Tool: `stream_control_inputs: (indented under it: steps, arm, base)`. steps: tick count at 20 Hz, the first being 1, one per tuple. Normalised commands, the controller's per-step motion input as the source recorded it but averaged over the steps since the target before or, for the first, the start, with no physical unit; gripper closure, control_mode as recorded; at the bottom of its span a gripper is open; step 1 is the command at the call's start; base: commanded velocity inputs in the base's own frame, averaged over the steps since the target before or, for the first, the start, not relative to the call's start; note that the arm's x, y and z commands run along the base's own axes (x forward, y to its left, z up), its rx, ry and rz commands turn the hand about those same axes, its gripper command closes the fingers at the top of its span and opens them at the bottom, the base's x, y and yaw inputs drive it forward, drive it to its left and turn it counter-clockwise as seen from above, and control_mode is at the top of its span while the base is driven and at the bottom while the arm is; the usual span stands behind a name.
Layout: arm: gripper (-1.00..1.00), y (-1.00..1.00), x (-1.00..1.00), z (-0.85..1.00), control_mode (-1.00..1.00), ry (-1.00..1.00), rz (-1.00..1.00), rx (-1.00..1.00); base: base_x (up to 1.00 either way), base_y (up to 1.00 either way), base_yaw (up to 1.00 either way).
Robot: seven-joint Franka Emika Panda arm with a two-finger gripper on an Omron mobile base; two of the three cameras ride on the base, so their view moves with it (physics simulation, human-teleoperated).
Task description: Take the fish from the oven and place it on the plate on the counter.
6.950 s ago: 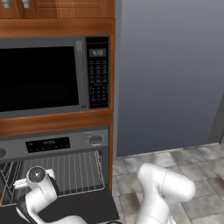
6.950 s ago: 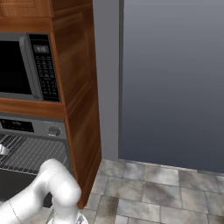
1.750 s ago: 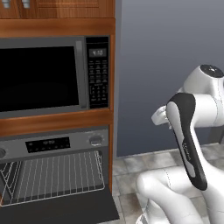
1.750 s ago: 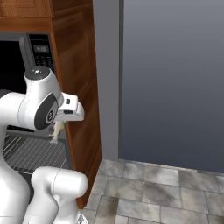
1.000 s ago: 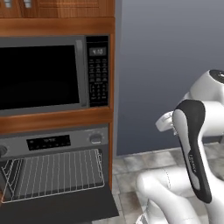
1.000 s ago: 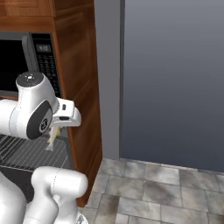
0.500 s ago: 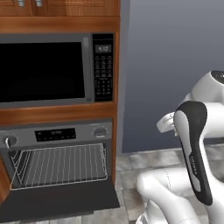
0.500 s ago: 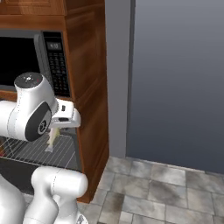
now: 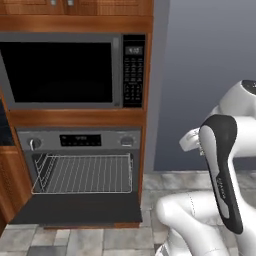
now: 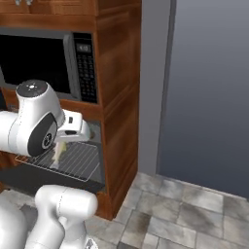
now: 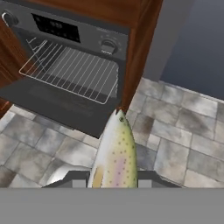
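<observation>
Gripper (image 11: 114,181) pinches the fish (image 11: 114,153); oven (image 11: 72,65) at 10 o'clock. Carry level, grip firm, toward the plate.

Wire rack (image 9: 82,173) sits inside oven (image 9: 80,165).

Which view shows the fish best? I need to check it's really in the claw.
The hand view: the fish runs up from the bottom edge, speckled and pink-banded, above the tiled floor. The right base view gives a pale sliver hanging beneath the hand.
</observation>
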Motion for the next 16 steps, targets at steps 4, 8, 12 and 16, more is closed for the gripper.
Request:
stream_control_inputs:
  steps: [4,8,12,16]
  arm:
    - [1.0,0.0,0.0,0.0,1.0,0.0,0.0,0.0]
    - [1.0,0.0,0.0,0.0,1.0,0.0,0.0,0.0]
    - [1.0,0.0,0.0,0.0,1.0,0.0,0.0,0.0]
    - [1.0,0.0,0.0,0.0,1.0,0.0,0.0,0.0]
  base:
    - [-0.12,-0.17,0.38]
    - [0.0,0.0,0.38]
    - [0.0,0.34,0.44]
    - [0.06,0.73,0.51]
